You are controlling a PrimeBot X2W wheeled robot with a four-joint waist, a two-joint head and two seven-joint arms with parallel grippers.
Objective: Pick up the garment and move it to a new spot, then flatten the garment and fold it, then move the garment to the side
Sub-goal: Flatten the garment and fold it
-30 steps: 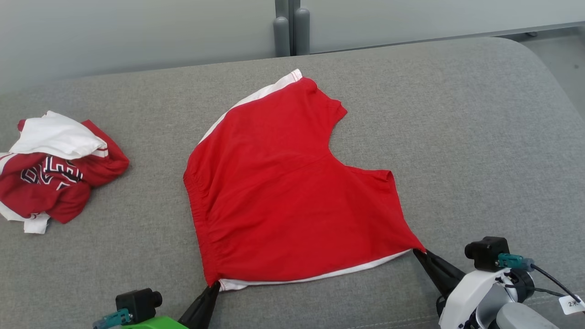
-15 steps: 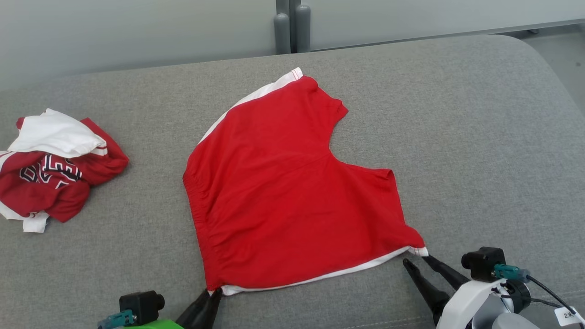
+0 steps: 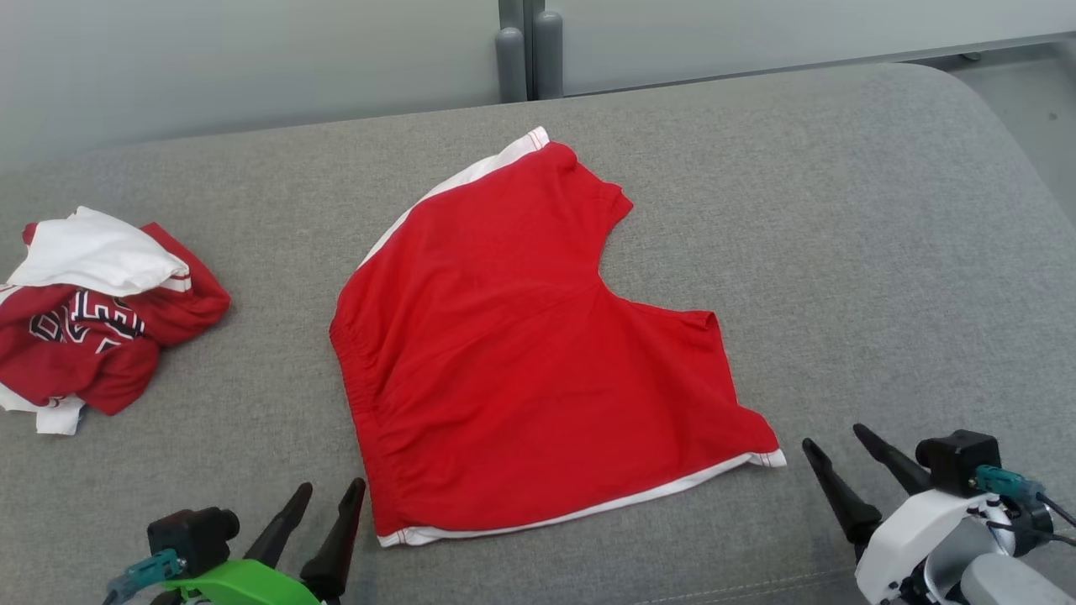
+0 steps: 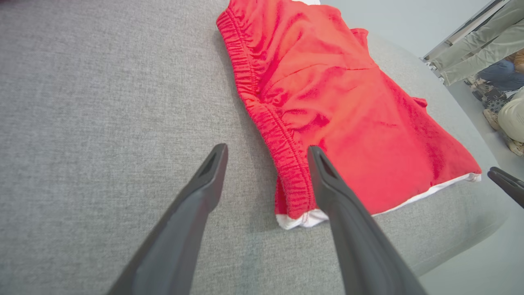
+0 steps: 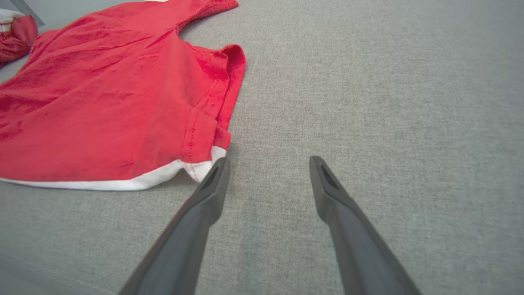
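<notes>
Two grippers are at work, both with fingers spread wide and nothing between them. We find the left gripper (image 3: 333,484) at 7 o'clock of the garment (image 3: 521,336), its fingers (image 4: 339,205) just beside the elastic waistband corner. The right gripper (image 3: 833,435) sits at 4 o'clock, its fingers (image 5: 339,213) just beside the white-trimmed leg corner.

The garment, red shorts with white edging, lies spread nearly flat in the middle of the grey cushion (image 3: 883,252). It is well apart from a crumpled red-and-white cloth (image 3: 92,311) at 9 o'clock.

We judge the fabric light, soft and limp. It will sag and crease wherever unsupported, and may drag on the woven cover. We recommend pinching the hemmed edges or the gathered waistband, both layers together, at two corners at once, to hold the panel taut through the fold.
</notes>
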